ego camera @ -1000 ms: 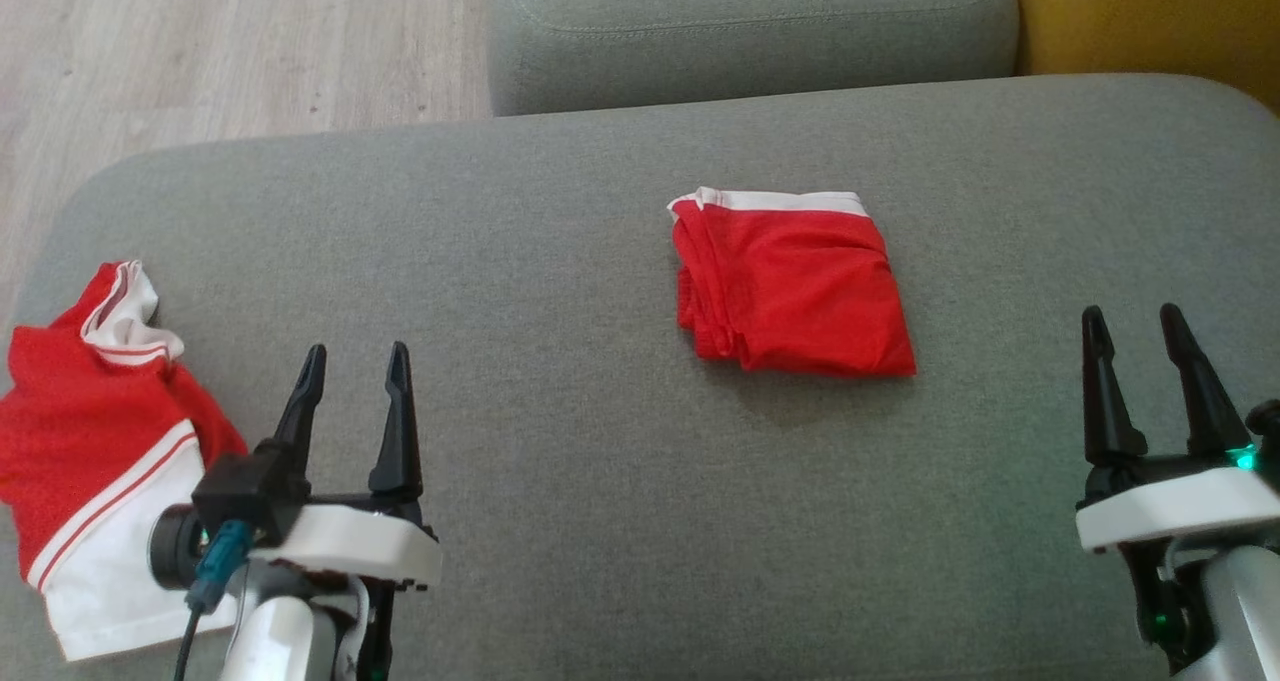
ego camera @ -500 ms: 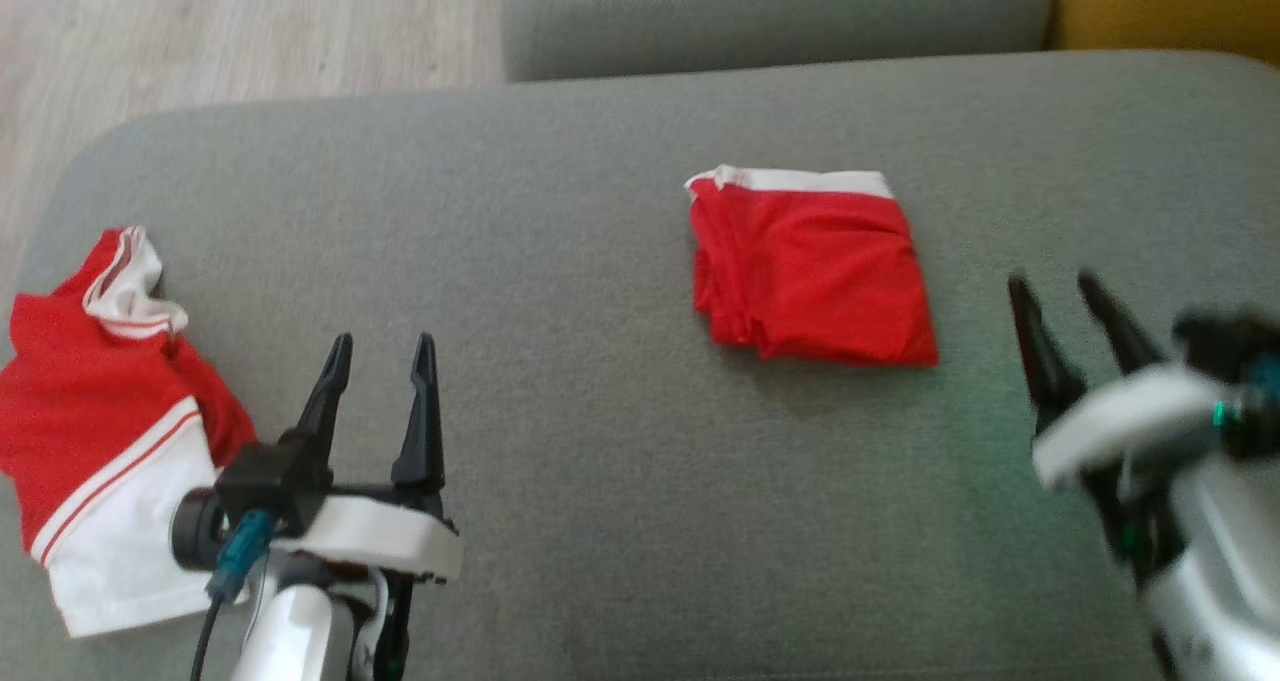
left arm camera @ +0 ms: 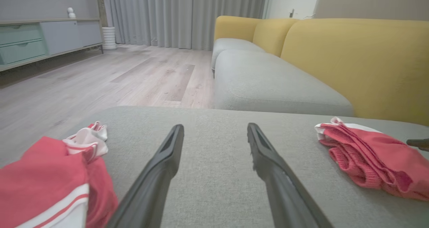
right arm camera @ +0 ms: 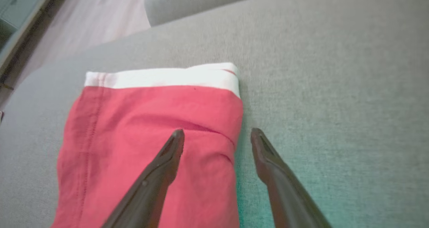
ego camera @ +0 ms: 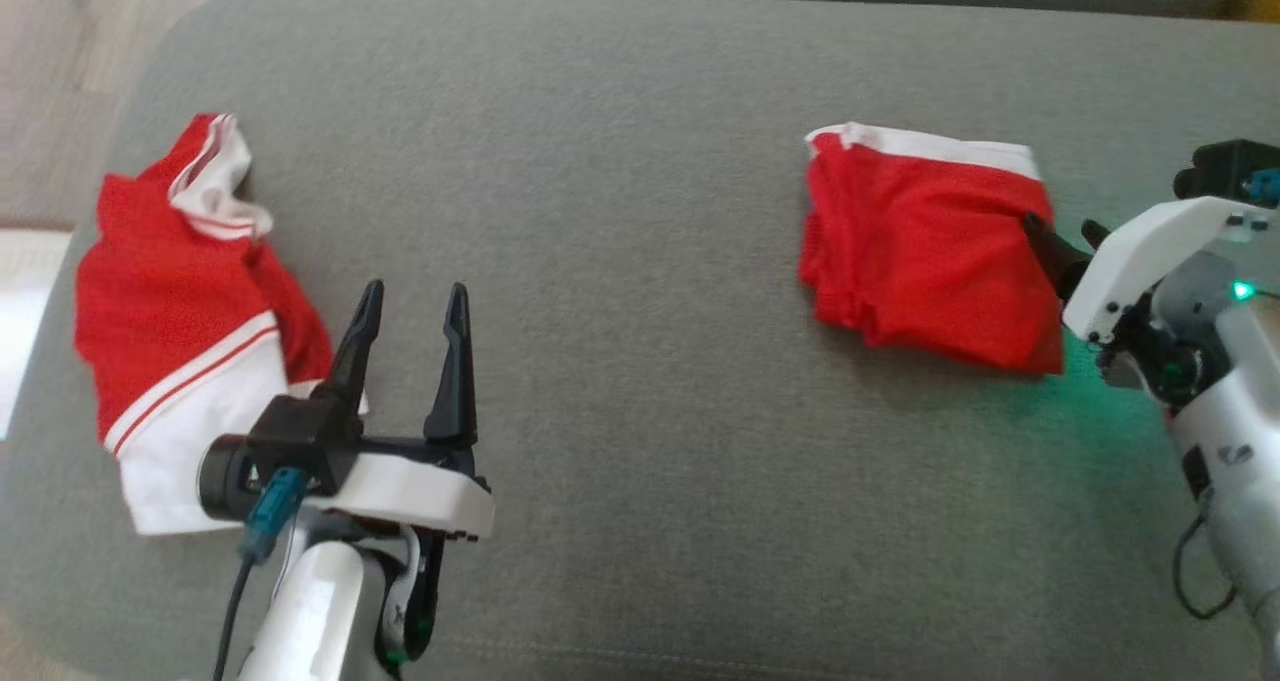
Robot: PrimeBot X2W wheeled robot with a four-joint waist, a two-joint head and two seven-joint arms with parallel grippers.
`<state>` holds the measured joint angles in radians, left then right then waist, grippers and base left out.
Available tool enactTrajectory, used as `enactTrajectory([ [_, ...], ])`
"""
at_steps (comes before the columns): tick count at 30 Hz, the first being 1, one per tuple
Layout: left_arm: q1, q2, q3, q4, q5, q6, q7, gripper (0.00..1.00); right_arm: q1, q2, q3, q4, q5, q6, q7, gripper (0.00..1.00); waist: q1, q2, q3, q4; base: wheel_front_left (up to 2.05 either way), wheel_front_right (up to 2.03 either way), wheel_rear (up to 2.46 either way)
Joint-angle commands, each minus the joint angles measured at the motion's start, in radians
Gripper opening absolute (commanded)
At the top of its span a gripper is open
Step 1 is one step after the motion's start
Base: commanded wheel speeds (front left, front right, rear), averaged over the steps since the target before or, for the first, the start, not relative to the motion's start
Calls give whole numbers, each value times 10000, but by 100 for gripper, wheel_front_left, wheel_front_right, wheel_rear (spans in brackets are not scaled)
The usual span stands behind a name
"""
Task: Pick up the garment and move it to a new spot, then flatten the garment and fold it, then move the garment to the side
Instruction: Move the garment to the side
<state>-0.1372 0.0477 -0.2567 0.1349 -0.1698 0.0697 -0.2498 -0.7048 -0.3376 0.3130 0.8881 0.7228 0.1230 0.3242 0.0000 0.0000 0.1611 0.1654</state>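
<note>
A folded red garment (ego camera: 920, 251) with a white band along its far edge lies flat on the grey sofa cushion (ego camera: 620, 161), right of centre. My right gripper (ego camera: 1062, 233) is open at its right edge. In the right wrist view (right arm camera: 216, 134) one finger (right arm camera: 167, 161) hovers over the red cloth (right arm camera: 150, 121) and the other (right arm camera: 268, 161) over bare cushion, with nothing gripped. My left gripper (ego camera: 415, 296) stands open over bare cushion near the front, its fingers (left arm camera: 164, 161) wide apart. The left wrist view has the folded garment (left arm camera: 368, 157) at its right.
A crumpled red-and-white garment (ego camera: 180, 301) lies at the cushion's left end, just left of my left gripper. Beyond the cushion are a second grey seat (left arm camera: 268, 84), yellow backrests (left arm camera: 352, 54), wooden floor (left arm camera: 117, 74) and a low cabinet (left arm camera: 40, 40).
The head camera has shifted, so the whole picture slid. My right gripper has swung in from the front right to the folded garment's right edge. The left gripper has stayed open in place.
</note>
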Motion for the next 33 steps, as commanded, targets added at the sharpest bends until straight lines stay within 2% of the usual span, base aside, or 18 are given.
enactTrajectory([
  [1,-495,26,205,-342,-40,56,-120,100,-475,-188,196,71,154,77,313,100,0,0,239,327,0,0,0],
  [6,-568,26,91,-354,-60,116,-120,100,-973,-128,293,1408,590,77,1590,100,0,0,376,589,0,0,0],
  [9,-577,26,60,-349,-54,140,-120,100,-1091,-56,403,1787,793,77,2081,100,0,0,404,642,0,0,0],
  [10,-579,26,60,-346,-50,150,-120,100,-1104,-21,439,1795,878,77,2126,96,0,0,408,642,0,0,0],
  [11,-570,26,74,-335,-34,165,-120,100,-1097,3,523,1706,1011,77,2001,15,0,0,391,611,0,0,0],
  [12,-563,26,79,-327,-13,165,-120,100,-1078,-3,585,1659,1046,77,1872,0,0,0,362,573,0,0,0],
  [21,-551,26,49,-281,127,-97,-120,100,-921,-167,1019,1420,1272,77,386,0,0,0,-169,-164,0,0,0],
  [33,-712,26,-753,80,-58,-763,-120,100,-773,-480,1907,1304,1737,77,-36,0,0,0,-613,-2693,0,0,0],
])
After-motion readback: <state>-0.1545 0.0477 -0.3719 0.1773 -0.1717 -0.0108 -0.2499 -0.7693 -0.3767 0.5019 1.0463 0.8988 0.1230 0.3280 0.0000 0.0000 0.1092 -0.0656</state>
